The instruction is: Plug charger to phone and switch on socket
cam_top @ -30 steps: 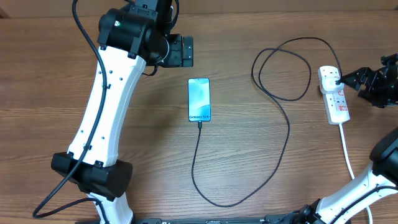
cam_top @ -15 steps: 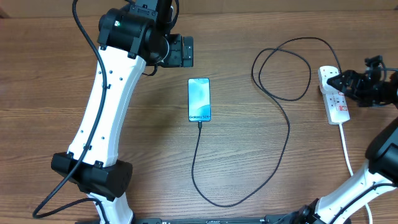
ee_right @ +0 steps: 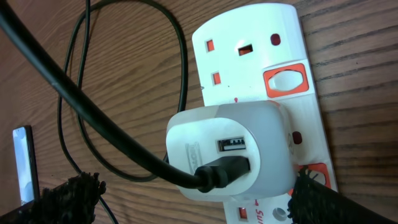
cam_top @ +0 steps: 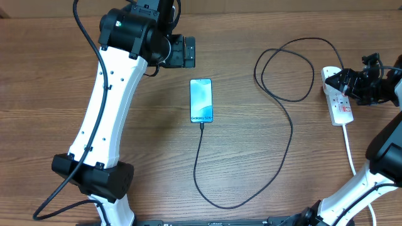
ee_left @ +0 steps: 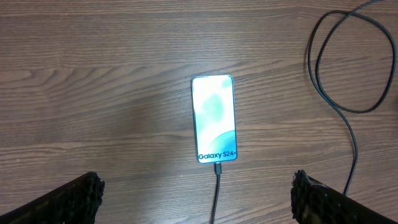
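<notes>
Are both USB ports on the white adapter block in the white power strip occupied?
No, only the white adapter block's lower port holds the thin black cable; the upper port is empty.

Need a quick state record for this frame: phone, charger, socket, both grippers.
phone: flat on the table, screen up and lit
charger: tip meets the phone's bottom edge and looks plugged in; other end sits in the white adapter
white adapter: seated in the socket
socket switch: on or off, cannot tell
left gripper: open, above the phone, holding nothing
right gripper: open, over the adapter, holding nothing
</notes>
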Available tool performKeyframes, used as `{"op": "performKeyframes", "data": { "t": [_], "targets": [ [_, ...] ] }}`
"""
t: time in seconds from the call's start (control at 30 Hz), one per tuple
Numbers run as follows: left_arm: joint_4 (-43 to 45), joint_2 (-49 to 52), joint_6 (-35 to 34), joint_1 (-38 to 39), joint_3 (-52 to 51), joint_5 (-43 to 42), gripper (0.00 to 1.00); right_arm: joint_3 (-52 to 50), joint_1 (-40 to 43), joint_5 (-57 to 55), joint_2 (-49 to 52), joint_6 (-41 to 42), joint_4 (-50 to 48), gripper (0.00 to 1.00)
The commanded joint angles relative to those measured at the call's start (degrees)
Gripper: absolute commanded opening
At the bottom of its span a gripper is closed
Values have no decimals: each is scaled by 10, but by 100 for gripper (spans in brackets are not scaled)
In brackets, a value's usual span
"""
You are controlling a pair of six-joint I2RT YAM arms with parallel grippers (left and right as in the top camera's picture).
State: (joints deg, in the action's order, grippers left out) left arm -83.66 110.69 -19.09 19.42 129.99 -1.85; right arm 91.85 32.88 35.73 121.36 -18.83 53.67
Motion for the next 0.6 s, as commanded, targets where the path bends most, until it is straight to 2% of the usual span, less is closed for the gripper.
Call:
{"op": "performKeyframes", "data": {
  "t": [0.0,0.57],
  "targets": [
    [-1,3,9,-3,0,6,100,-4,-4,3,3,6,-1,100],
    [-1,3,9,-3,0,6,100,-23,-9,4,15,13,-18,100]
  ]
}}
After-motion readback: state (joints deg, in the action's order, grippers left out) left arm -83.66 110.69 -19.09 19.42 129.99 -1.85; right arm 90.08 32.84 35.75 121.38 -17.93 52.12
